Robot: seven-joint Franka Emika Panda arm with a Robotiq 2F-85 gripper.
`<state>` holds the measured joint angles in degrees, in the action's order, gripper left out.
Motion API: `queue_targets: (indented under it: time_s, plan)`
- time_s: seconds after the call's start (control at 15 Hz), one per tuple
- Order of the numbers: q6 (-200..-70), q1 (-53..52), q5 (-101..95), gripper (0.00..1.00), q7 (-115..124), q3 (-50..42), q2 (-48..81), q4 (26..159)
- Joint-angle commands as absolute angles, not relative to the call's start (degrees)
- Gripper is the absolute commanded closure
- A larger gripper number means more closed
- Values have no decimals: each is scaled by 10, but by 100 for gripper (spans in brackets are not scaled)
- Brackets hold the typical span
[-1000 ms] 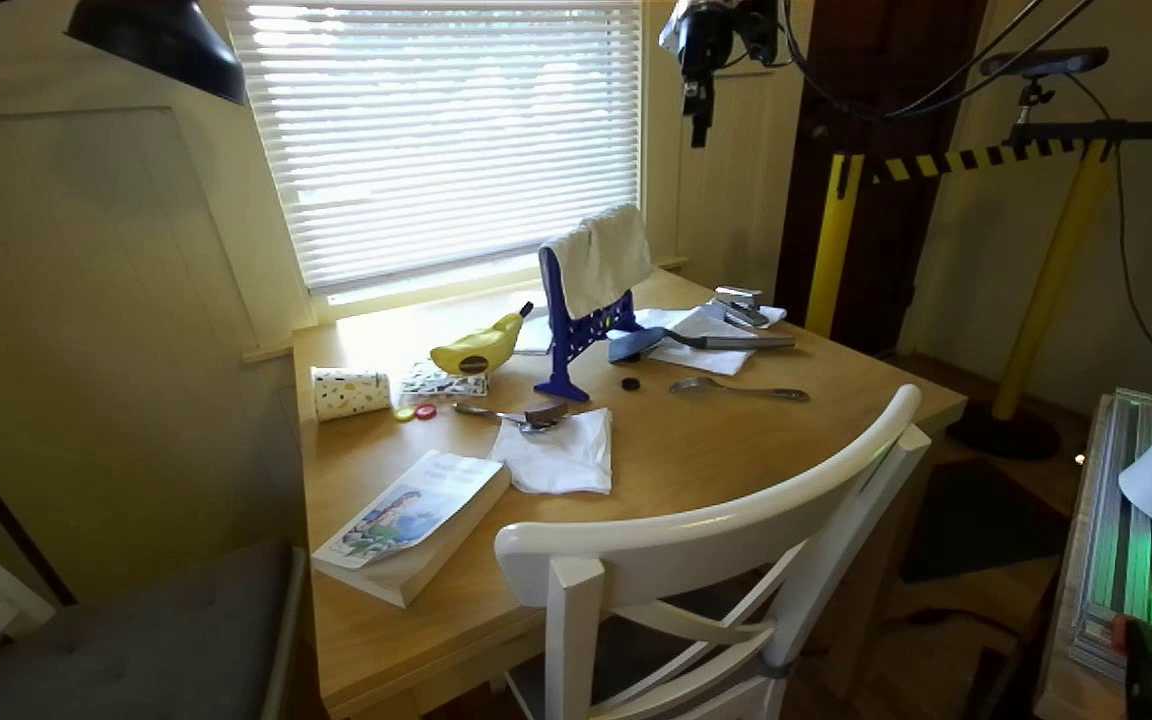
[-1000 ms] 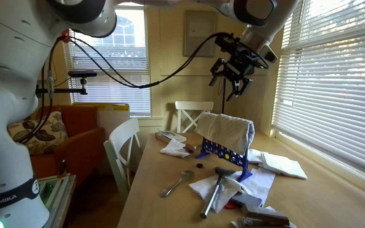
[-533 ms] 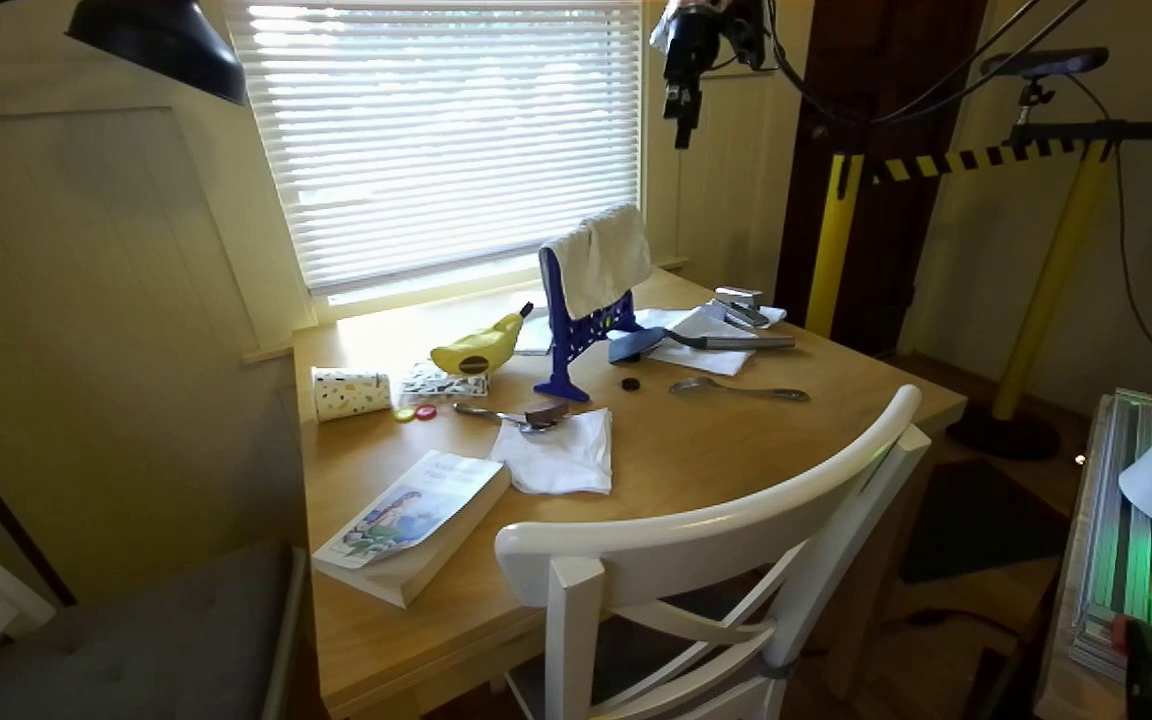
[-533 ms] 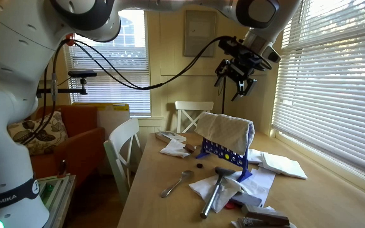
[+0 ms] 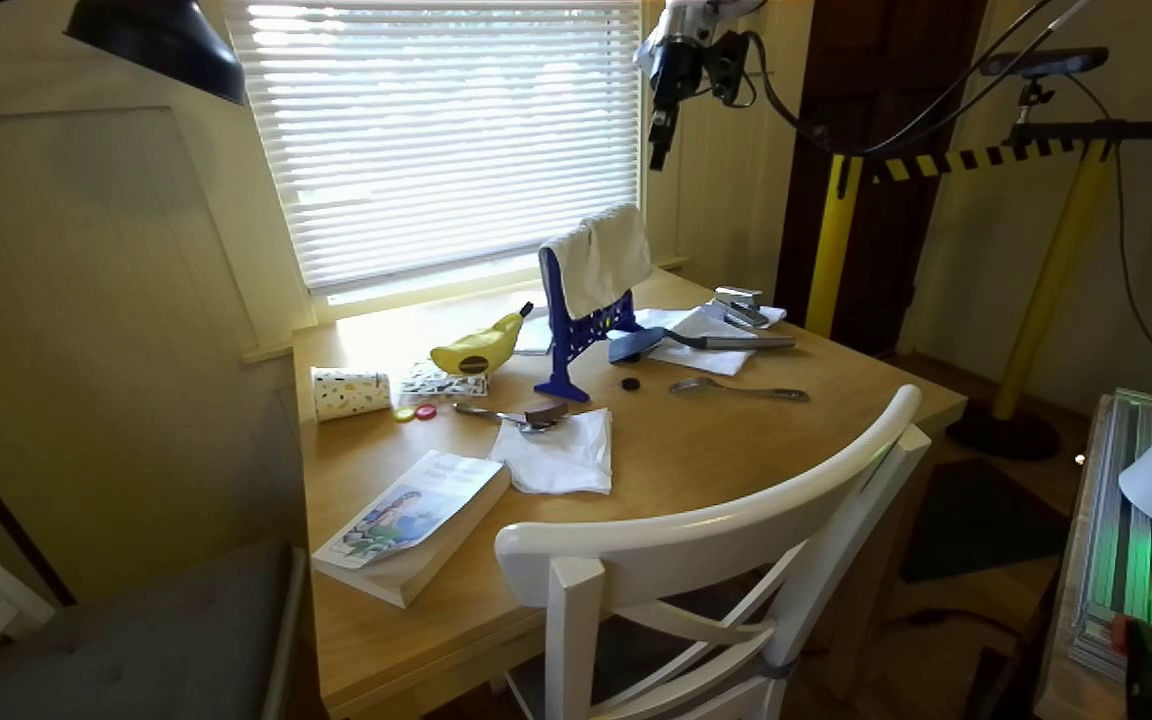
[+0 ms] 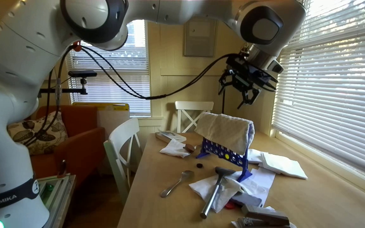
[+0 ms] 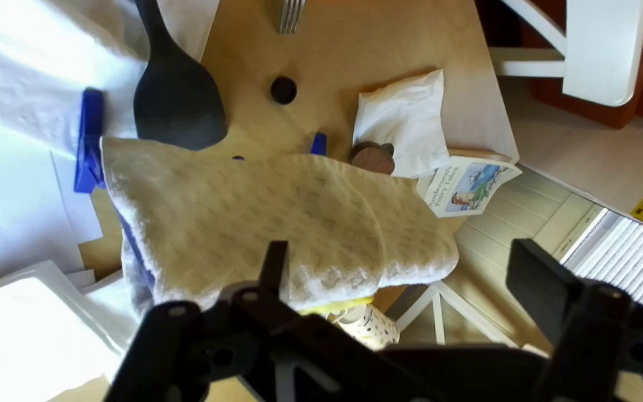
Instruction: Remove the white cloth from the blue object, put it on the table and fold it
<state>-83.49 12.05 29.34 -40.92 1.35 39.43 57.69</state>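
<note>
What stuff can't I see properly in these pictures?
Blue rack: upper part mostly covered by the white cloth in both exterior views.
Yellow banana: mostly hidden behind the white cloth in the wrist view.
Its dark patch: any marks are too small to make out in an exterior view.
Fork: handle cut off by the wrist view's top edge.
Black lamp: cut off by the top edge in an exterior view.

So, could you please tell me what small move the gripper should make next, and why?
I would probably lower the gripper toward the upper edge of the white cloth: the cloth hangs draped over the blue rack, while the jaws stand apart above it with nothing held, so coming closer seems the natural step before any grip.
</note>
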Motion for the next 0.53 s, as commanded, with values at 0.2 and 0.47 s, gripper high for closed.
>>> queue_targets:
  time_s: [0.2, 0.47]
  plan:
    - [-911, 127, 325, 0, -407, 18, 459, 509]
    - [-937, 126, 318, 0, -399, 13, 485, 488]
